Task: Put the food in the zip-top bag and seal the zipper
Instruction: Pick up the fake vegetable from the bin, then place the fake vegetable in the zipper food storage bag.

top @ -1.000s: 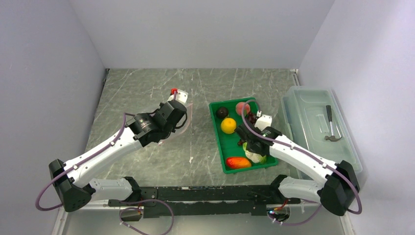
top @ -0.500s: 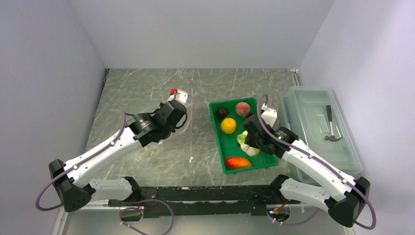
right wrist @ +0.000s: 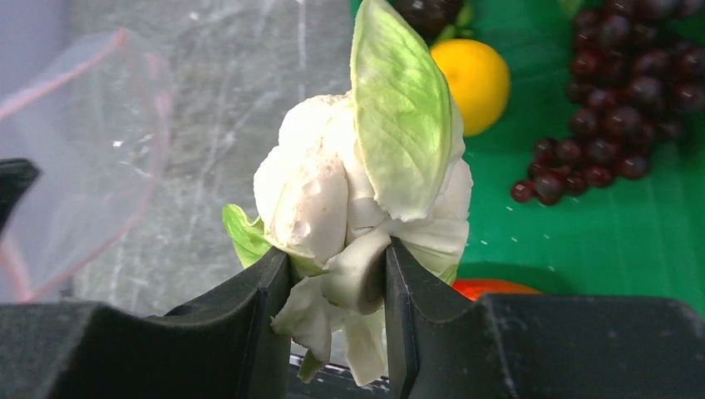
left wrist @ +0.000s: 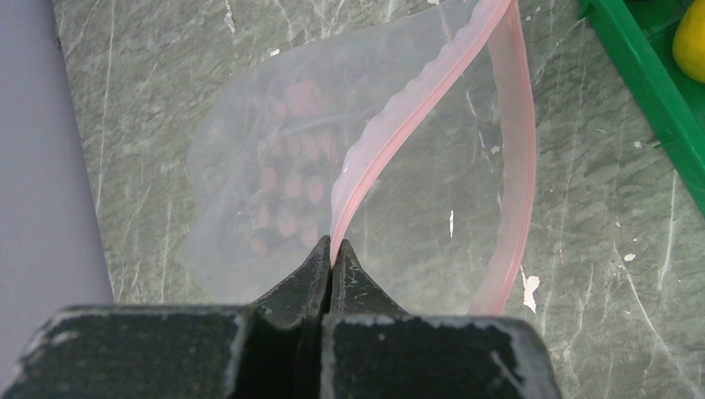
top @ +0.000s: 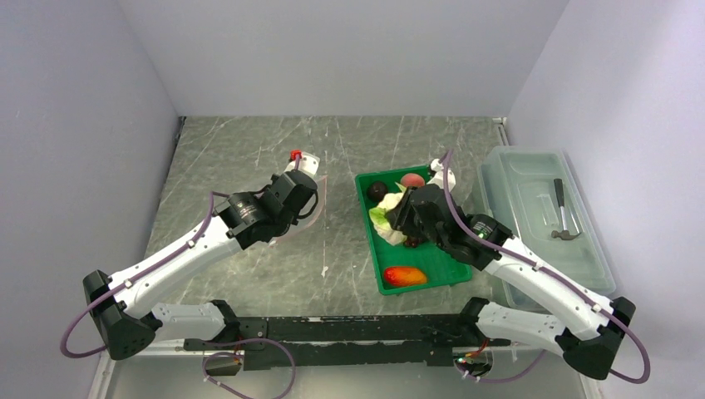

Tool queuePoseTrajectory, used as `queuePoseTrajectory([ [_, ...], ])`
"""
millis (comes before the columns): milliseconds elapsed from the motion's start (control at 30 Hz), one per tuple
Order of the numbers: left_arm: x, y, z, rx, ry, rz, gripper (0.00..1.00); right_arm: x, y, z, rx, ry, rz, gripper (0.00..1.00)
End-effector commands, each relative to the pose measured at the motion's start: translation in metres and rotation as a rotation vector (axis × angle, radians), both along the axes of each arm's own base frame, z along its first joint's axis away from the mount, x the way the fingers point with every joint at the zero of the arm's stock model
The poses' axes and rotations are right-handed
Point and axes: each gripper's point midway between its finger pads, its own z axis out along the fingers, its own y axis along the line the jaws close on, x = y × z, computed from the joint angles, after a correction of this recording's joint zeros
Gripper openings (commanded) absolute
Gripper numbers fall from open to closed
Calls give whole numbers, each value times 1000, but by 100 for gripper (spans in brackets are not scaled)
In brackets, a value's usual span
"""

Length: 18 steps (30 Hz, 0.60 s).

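Found right gripper point(right wrist: 337, 283) closed on cauliflower point(right wrist: 366, 191) base, judged light, soft, crushable; left gripper point(left wrist: 332, 249) nipped tight on flimsy zipper point(left wrist: 416, 98) lip, zip-top bag point(left wrist: 249, 166) mouth gaping toward three o'clock

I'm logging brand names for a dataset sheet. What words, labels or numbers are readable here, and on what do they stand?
No text can be read in any view.
bag: reddish marks show on the plastic, too blurred to read or even to call print.
tray, cauliflower, lidded box, hammer: no labels seen.
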Motion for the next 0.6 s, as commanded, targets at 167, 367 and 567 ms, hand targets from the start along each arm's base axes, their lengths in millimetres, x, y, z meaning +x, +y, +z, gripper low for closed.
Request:
queuePoseTrajectory([
  [167, 2, 0, 11, -37, -38, -1, 0, 16, 58, 87, 318, -210, 101, 0],
  [367, 2, 0, 11, -42, -37, -4, 0, 16, 77, 109, 445, -267, 132, 0],
  [567, 1, -1, 11, -47, -36, -8, 0, 16, 94, 129, 615, -322, 154, 0],
])
